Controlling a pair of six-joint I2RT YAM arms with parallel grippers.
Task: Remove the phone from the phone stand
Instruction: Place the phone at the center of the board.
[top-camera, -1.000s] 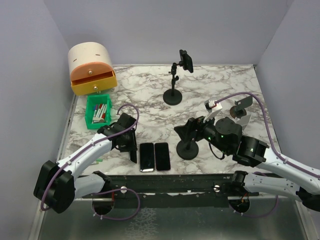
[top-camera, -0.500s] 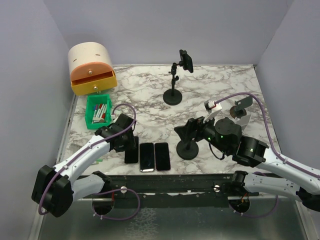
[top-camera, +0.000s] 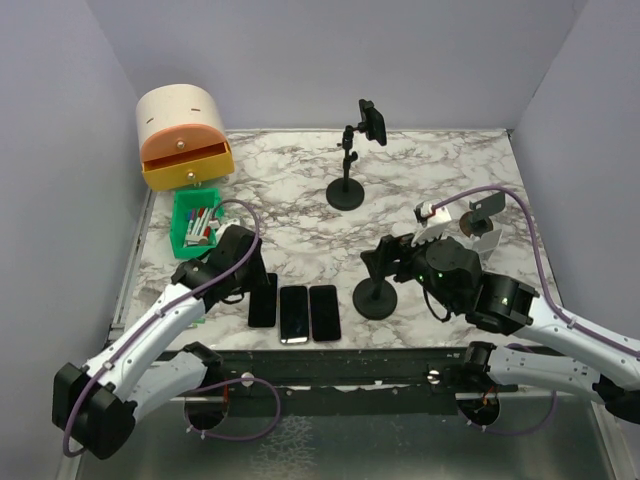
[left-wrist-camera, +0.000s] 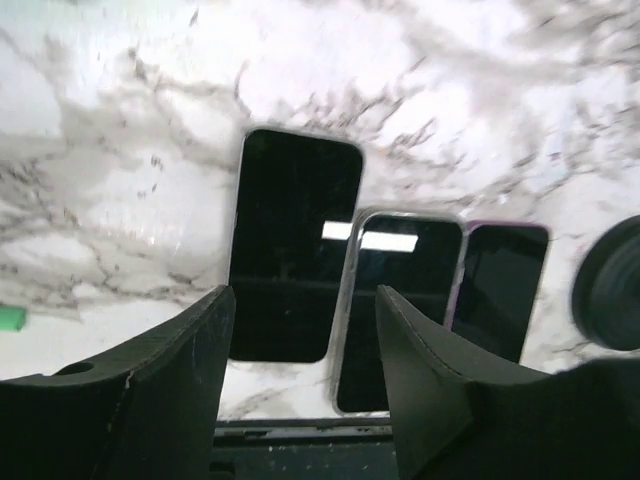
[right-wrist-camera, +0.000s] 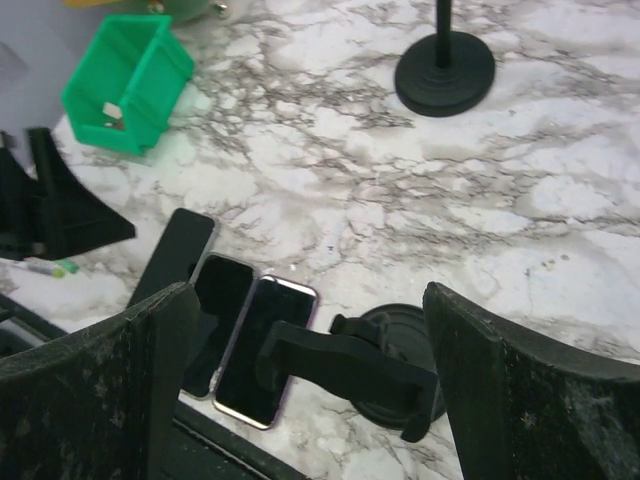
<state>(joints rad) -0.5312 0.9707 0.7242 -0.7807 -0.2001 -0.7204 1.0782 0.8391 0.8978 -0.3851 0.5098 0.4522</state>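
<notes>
Our left gripper (left-wrist-camera: 305, 300) hangs released and empty above the phone (top-camera: 263, 300). We see it flat on the table (top-camera: 430, 190), beside two other phones (top-camera: 294, 313), long axis pointing toward the back wall.

Table (left-wrist-camera: 120, 150): white marble, grey-veined. Three phones (left-wrist-camera: 400, 300) under the left gripper (left-wrist-camera: 305, 300): glossy black. Stand (right-wrist-camera: 345, 365) between the right gripper (right-wrist-camera: 308, 300) fingers: black. Bin (right-wrist-camera: 125, 80) beyond: green.
</notes>
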